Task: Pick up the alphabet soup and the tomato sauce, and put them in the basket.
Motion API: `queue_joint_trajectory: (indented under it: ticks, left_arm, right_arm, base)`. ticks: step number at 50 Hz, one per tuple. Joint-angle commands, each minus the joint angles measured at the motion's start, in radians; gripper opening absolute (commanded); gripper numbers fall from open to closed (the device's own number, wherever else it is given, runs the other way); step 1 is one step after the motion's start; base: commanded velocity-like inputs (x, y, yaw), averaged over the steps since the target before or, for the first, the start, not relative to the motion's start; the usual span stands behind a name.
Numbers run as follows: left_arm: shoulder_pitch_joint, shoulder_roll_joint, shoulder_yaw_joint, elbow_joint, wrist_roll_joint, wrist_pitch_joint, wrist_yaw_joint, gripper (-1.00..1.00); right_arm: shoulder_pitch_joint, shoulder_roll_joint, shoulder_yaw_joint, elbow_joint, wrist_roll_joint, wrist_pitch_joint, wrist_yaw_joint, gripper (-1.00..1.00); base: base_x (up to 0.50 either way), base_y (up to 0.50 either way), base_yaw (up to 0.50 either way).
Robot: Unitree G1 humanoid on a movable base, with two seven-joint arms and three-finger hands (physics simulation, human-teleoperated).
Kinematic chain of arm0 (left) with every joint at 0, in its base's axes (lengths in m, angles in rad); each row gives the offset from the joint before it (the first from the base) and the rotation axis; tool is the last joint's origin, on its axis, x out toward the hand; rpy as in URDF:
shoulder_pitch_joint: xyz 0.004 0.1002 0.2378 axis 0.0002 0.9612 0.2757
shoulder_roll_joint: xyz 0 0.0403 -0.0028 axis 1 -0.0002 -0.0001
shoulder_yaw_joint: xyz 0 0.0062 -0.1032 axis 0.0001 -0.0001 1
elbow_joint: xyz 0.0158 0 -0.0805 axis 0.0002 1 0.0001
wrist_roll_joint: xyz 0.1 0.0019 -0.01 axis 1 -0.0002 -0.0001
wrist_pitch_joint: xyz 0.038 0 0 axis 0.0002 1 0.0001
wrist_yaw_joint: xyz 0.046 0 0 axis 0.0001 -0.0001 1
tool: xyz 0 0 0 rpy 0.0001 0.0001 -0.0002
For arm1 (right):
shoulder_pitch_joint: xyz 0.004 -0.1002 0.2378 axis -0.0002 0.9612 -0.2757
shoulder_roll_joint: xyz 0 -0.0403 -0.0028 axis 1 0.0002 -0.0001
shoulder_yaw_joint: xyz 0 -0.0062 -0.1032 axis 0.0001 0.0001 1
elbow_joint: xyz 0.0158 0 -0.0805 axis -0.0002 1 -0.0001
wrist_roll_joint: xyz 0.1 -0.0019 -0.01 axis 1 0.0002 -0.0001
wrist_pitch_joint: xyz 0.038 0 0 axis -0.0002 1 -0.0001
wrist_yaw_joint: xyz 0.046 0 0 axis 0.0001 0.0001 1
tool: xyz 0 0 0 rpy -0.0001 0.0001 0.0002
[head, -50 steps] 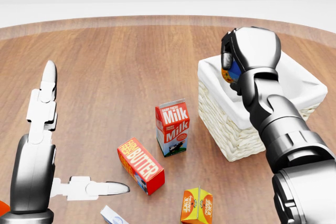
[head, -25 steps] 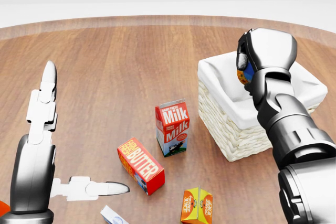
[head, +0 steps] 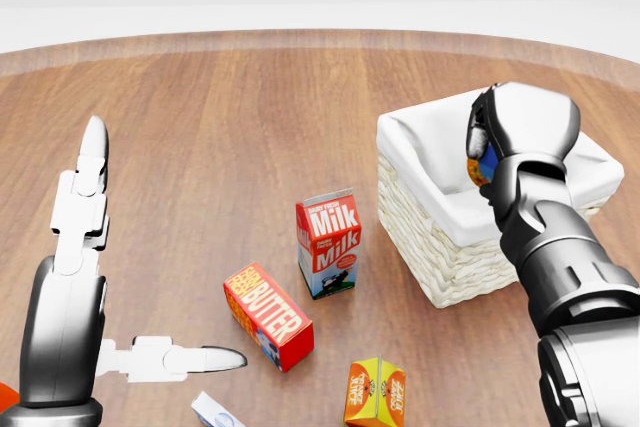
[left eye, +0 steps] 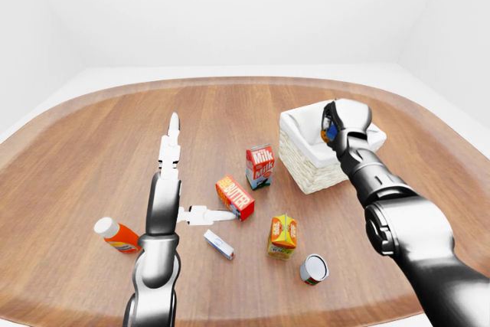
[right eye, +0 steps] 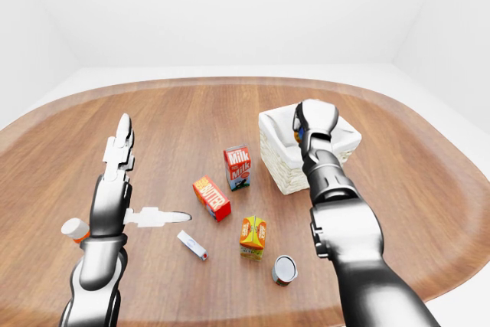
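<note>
My right hand (head: 478,152) is shut on a can with a blue and orange label, the alphabet soup (head: 484,169) by its look. It hangs over the white-lined wicker basket (head: 430,247) at the right of the head view, just above the lining. A second can with a grey lid and red side, apparently the tomato sauce (left eye: 312,268), lies on the wood at the lower right of the left-eye view. My left hand (head: 165,242) is at the left, open and empty, its fingers (head: 90,162) pointing up and its thumb out to the right.
Between my hands are a milk carton (head: 328,242), a red butter box (head: 267,314) and an orange juice carton (head: 375,392). A small white-and-blue box (left eye: 218,244) and an orange bottle with a white cap (left eye: 115,235) lie near my left arm. The table (left eye: 92,135) is round-edged wood.
My right hand has carried the can to the right and slightly down, from the basket's left rim to over its inside. The left arm has not moved.
</note>
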Motion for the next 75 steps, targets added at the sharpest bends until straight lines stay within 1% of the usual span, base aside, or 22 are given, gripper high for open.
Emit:
queue_joint_trajectory:
  ticks: [1,16,22,23,25,32,49,62,65,68,69,70,72,75]
  left_arm:
    - [0.003,0.0,0.001,-0.004,0.004,0.0,0.001,1.0]
    - [0.003,0.0,0.001,-0.004,0.004,0.0,0.001,1.0]
    - [0.003,0.0,0.001,-0.004,0.004,0.0,0.001,1.0]
    - [0.003,0.0,0.001,-0.004,0.004,0.0,0.001,1.0]
    - [0.003,0.0,0.001,-0.004,0.004,0.0,0.001,1.0]
    - [0.003,0.0,0.001,-0.004,0.004,0.0,0.001,1.0]
    - [0.003,0.0,0.001,-0.004,0.004,0.0,0.001,1.0]
    - [0.003,0.0,0.001,-0.004,0.004,0.0,0.001,1.0]
    - [0.003,0.0,0.001,-0.004,0.004,0.0,0.001,1.0]
    - [0.003,0.0,0.001,-0.004,0.004,0.0,0.001,1.0]
    - [0.003,0.0,0.001,-0.004,0.004,0.0,0.001,1.0]
    - [0.003,0.0,0.001,-0.004,0.004,0.0,0.001,1.0]
    - [0.003,0.0,0.001,-0.004,0.004,0.0,0.001,1.0]
    - [0.003,0.0,0.001,-0.004,0.004,0.0,0.001,1.0]
  right_arm:
    - [-0.005,-0.003,0.007,-0.03,-0.005,0.005,0.0,-1.0]
    - [-0.011,0.001,0.009,-0.031,-0.013,0.001,0.0,-1.0]
    - [-0.013,0.003,0.009,-0.03,-0.014,0.004,0.0,-1.0]
    - [-0.015,0.004,0.009,-0.03,-0.014,0.005,0.0,-0.65]
    - [-0.016,0.005,0.008,-0.029,-0.013,0.002,0.0,1.0]
    - [-0.015,0.009,0.009,-0.029,-0.015,-0.001,0.0,1.0]
    - [-0.013,0.008,0.009,-0.03,-0.014,0.002,0.0,1.0]
    - [-0.016,0.001,0.004,-0.032,-0.005,-0.005,0.0,1.0]
    - [-0.017,-0.001,0.002,-0.034,0.001,-0.011,0.0,1.0]
    - [-0.019,-0.004,-0.003,-0.038,0.014,-0.025,0.0,1.0]
    - [-0.02,-0.005,-0.007,-0.038,0.021,-0.031,0.0,1.0]
    - [-0.024,-0.005,-0.023,-0.042,0.048,-0.054,0.0,1.0]
    - [-0.03,-0.004,-0.035,-0.046,0.084,-0.074,0.0,1.0]
    - [-0.039,-0.005,-0.03,-0.051,0.106,-0.086,0.0,1.0]
  base:
    - [0.0,0.0,0.0]
    - [0.0,0.0,0.0]
    - [0.0,0.0,0.0]
    - [0.0,0.0,0.0]
    - [0.0,0.0,0.0]
    - [0.0,0.0,0.0]
    - [0.0,0.0,0.0]
    - [0.0,0.0,0.0]
    - [0.0,0.0,0.0]
    - [0.0,0.0,0.0]
    - [0.0,0.0,0.0]
    - [0.0,0.0,0.0]
    - [0.0,0.0,0.0]
    - [0.0,0.0,0.0]
